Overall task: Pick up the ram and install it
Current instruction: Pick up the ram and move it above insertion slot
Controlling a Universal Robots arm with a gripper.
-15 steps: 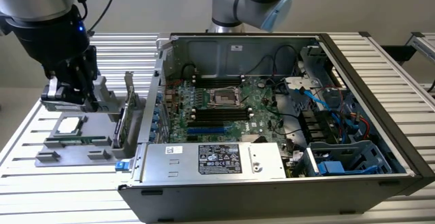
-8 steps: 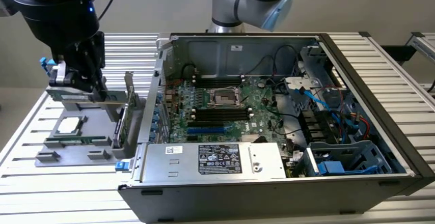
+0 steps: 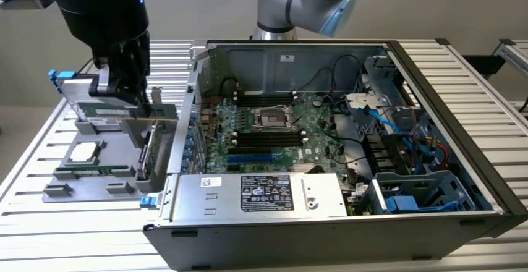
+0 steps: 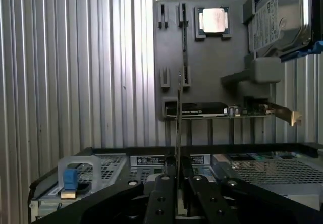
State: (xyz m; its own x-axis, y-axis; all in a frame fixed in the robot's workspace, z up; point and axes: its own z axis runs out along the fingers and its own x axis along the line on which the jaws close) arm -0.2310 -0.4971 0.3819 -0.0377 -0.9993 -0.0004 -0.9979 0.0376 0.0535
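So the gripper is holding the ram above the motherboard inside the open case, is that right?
Not quite. The gripper does hold the ram, but it is outside the case, over the grey parts fixture that sits to the exterior view's left of the case. The exterior view shows this.

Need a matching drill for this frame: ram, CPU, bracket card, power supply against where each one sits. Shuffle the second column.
1 ram
2 CPU
3 bracket card
4 power supply

A lying flat in the grey tray
B inside the PC case
C gripped in the hand
D standing on edge at that tray

Pairs: 1-C, 2-A, 3-D, 4-B
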